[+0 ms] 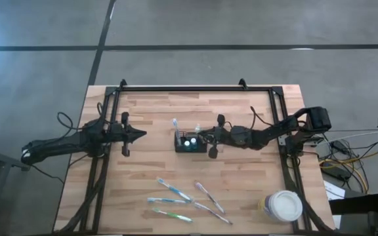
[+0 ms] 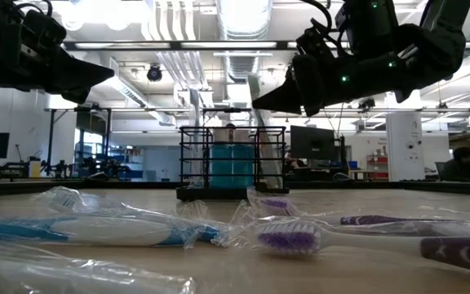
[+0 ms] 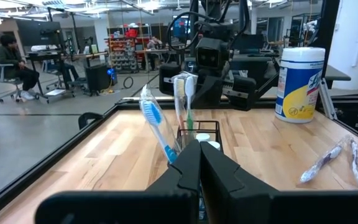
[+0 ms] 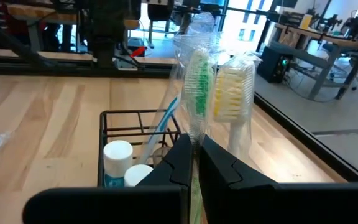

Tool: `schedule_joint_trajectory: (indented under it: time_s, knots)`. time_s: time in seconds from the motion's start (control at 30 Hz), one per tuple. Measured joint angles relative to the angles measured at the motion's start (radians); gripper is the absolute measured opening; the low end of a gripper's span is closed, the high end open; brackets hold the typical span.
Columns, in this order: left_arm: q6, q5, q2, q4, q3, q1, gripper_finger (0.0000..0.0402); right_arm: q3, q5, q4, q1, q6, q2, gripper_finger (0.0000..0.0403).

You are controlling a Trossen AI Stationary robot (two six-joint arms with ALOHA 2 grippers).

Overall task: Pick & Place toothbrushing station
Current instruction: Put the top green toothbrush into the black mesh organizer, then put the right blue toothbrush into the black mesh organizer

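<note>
Altogether five loose toothbrushes (image 1: pixel 174 189), one caddy (image 1: pixel 189 143)

the left gripper (image 3: pixel 199 163) has its dark fingers pressed together, pointing at the black wire caddy (image 3: pixel 197 132) on the wooden table (image 3: pixel 104 155). a blue toothbrush (image 3: pixel 156 124) leans out of the caddy; a wrapped green toothbrush (image 3: pixel 185 93) stands above it. behind the caddy sits the right gripper (image 3: pixel 194 87). a white wipes canister (image 3: pixel 299 84) stands well apart from the caddy, with wrapped toothbrushes (image 3: pixel 334 158) lying nearer.
</note>
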Motion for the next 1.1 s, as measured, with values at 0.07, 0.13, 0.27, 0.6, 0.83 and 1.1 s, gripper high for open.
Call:
schedule_joint_trajectory:
  time_s: [0.07, 0.13, 0.27, 0.6, 0.83, 1.1]
  knots:
    - [-0.001, 0.0, 0.0, 0.0, 0.0, 0.0, 0.0007, 0.0, 0.0, -0.004, 0.0, 0.006, 0.0, 0.0008]
    - [-0.005, 0.0, 0.0, 0.0, 0.0, 0.0, 0.0007, 0.0, -0.003, -0.004, 0.0, 0.004, 0.0, 0.0009]
    - [-0.011, 0.0, 0.0, 0.0, 0.0, 0.0, 0.0007, 0.004, -0.005, -0.02, 0.0, 0.007, -0.002, 0.0032]
    - [-0.016, 0.0, 0.0, 0.001, 0.0, 0.0, 0.0007, 0.003, -0.049, -0.071, -0.006, 0.091, -0.039, 0.0149]
    - [-0.016, 0.001, 0.0, 0.013, 0.0, 0.0, 0.0007, 0.004, -0.072, -0.224, -0.005, 0.138, -0.19, 0.0195]
    - [-0.018, 0.001, 0.0, 0.036, 0.0, 0.0, 0.0007, 0.005, -0.133, -0.398, -0.006, 0.093, -0.458, 0.0205]
